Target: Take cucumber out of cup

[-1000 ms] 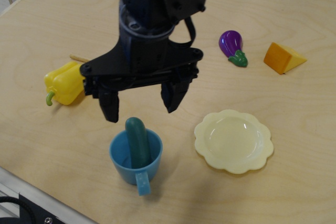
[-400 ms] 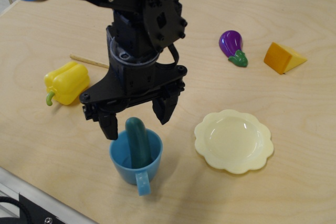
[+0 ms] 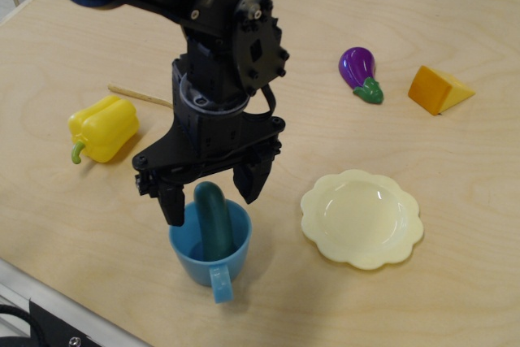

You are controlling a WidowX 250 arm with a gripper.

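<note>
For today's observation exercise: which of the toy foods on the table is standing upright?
The cucumber: it stands on end inside the cup, between the open end effector fingers. The pepper, eggplant and cheese lie flat.

The gripper (image 3: 210, 196) is lower than a second ago, its open jaws now level with the top of the cucumber (image 3: 214, 219), one finger on each side (earlier they hung clear above it). The arm's upper body has swung in from the upper left.
</note>
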